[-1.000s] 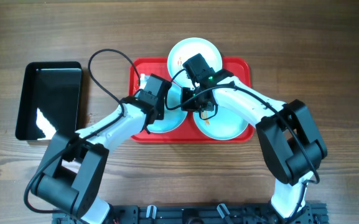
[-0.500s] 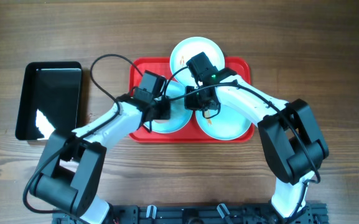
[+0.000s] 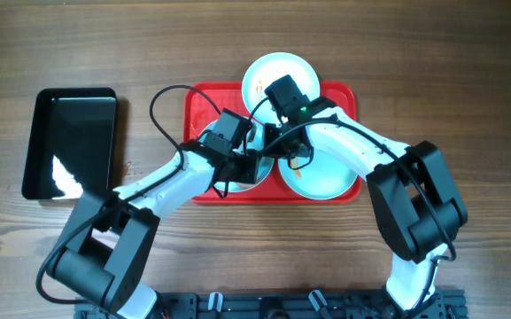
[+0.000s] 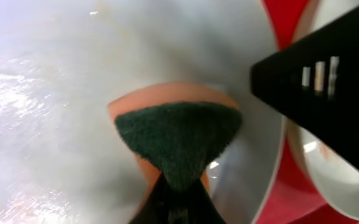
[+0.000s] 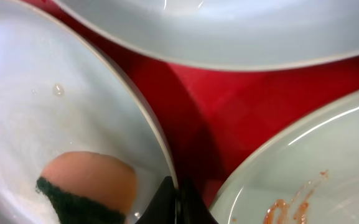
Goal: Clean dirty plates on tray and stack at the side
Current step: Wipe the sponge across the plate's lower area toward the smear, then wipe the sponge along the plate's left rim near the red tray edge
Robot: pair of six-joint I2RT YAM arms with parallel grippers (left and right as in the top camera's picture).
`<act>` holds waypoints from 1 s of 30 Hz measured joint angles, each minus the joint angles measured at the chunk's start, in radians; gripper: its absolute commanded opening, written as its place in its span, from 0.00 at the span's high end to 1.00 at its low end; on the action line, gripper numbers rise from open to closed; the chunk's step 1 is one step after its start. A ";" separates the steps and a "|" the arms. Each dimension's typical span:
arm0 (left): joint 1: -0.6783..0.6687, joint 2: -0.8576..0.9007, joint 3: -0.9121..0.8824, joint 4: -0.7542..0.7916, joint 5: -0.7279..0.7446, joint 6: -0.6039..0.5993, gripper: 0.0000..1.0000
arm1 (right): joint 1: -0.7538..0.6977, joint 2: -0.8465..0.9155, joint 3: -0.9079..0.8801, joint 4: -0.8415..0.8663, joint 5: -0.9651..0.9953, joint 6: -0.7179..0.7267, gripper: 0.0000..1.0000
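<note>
— Plates first. Where are they?
— All three are on the red tray (image 3: 345, 96). The left plate (image 4: 55, 93) lies in the tray's left half and the right plate (image 3: 326, 182) in its right half. The far plate (image 3: 268, 69) sits at the tray's far rim and hangs over it a bit.
— Is there room between them?
— Not much. Only a thin red strip shows between the left plate and the right plate.
— What are the claws doing?
— The left claw (image 4: 178, 198) is pressed together on a sponge (image 4: 179, 140). It is orange with a green scrubby face, and it touches the left plate. The right claw (image 5: 178, 200) is pinching that plate's rim, on the side nearest the tray's middle.
— What's in the way?
— The two claws are just beside each other over the tray's middle. From above, the arms hide much of the left plate. A black cable (image 3: 160, 94) loops by the tray's far left corner.
— Any dirt?
— Orange smears (image 5: 285, 208) on the right plate.
— And around the tray?
— A black tray (image 3: 69, 133) lies to its left, well apart. To the tray's right and past its far rim, the tabletop (image 3: 450, 71) is plain wood.
</note>
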 measured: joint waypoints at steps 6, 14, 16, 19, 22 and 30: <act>-0.016 -0.008 0.020 -0.095 -0.152 -0.001 0.96 | 0.016 0.000 0.000 0.002 -0.025 0.001 0.96; -0.017 -0.013 0.019 -0.100 -0.331 -0.001 0.96 | 0.020 0.001 0.000 0.012 -0.045 0.004 0.96; -0.017 -0.013 0.015 -0.090 -0.378 -0.001 0.96 | 0.020 0.001 0.000 0.012 -0.045 0.004 0.96; -0.016 -0.011 0.008 -0.070 -0.444 -0.003 0.96 | 0.020 0.001 0.000 0.011 -0.045 0.004 0.96; -0.016 -0.005 0.001 -0.048 -0.517 -0.003 0.96 | 0.019 0.001 0.000 0.010 -0.045 0.004 0.96; 0.066 0.010 -0.012 0.029 -0.629 -0.002 0.96 | 0.017 0.001 0.002 0.001 -0.044 0.003 0.96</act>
